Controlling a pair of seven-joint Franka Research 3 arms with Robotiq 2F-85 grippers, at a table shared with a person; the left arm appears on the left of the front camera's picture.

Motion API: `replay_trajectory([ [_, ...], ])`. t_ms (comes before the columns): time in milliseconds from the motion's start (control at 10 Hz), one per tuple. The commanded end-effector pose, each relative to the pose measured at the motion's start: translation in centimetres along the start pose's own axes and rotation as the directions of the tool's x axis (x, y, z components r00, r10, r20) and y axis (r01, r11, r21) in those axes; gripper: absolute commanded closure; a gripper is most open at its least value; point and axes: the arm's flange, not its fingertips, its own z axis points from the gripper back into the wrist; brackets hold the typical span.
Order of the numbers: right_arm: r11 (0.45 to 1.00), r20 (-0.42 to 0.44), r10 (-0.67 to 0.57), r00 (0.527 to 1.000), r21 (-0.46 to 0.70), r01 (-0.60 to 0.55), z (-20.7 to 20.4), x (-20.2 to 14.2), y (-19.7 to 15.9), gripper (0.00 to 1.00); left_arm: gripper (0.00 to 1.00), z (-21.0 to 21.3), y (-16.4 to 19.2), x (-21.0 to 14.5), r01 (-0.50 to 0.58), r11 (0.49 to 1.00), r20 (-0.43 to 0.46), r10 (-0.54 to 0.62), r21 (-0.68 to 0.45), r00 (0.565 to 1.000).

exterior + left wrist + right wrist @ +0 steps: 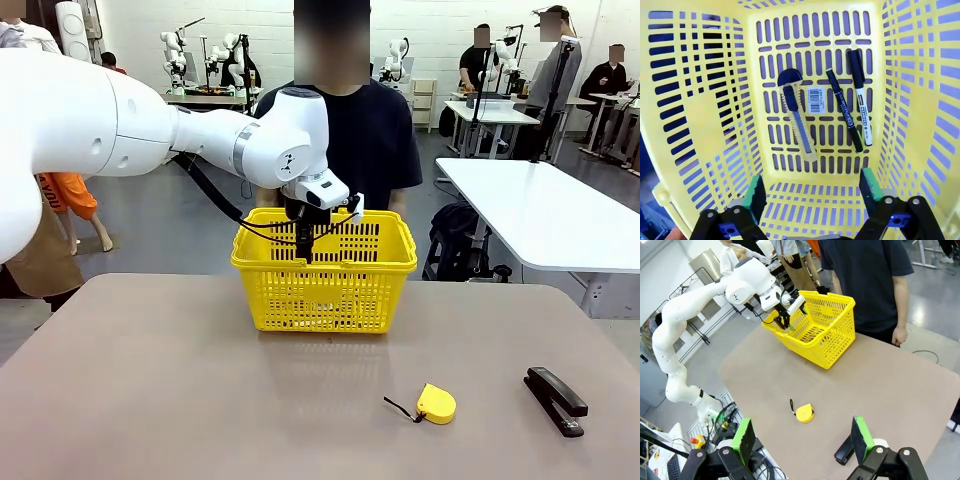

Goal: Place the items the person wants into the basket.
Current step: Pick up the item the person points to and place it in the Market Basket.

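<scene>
Now, what I see from my station:
Left gripper [810, 197]: my left arm reaches in from the left of the front view and hangs over the basket's opening; in the left wrist view its green pads [756, 194] stand wide apart at the bottom of the frame, with nothing between them.
Basket [325, 262]: yellow, on the table [170, 390] in the upper middle of the front view, right in front of the person [362, 130].
Utility knife [796, 117]: flat on the basket floor, left of centre in the left wrist view; long axis runs top to bottom with a slight tilt, black rounded end toward the top of the frame.
Pen [845, 111]: black, right of the knife, lying almost parallel to it, slanting down to the right.
Marker [860, 97]: white, just right of the pen and touching it near the lower ends; black cap toward the top of the frame.
Right gripper [802, 440]: low in the right wrist view, fingers spread, empty, above the table's near side.
Tape measure [436, 403]: yellow, on the bare table, lower right of centre in the front view.
Stapler [556, 399]: black, further right, near the table's edge, well apart from the basket.
</scene>
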Motion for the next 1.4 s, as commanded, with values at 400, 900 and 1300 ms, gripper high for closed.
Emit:
replay_trajectory([
  [400,1.000,0.032,0.012,0.999,0.017,-0.012,0.0,0.1,0.0,0.00,0.00,10.8,-3.7,-5.8,-0.100,0.994,0.091,0.095,0.048,0.991],
  [900,1.000,0.032,0.012,0.999,0.017,-0.012,0.0,0.1,0.0,0.00,0.00,16.0,-13.6,-19.7,-0.220,0.975,0.075,0.218,0.032,0.973],
  [1300,1.000,0.032,0.012,0.999,0.017,-0.012,0.0,0.1,0.0,0.00,0.00,14.3,-17.5,-22.5,-0.302,0.953,0.087,0.300,0.018,0.950],
])
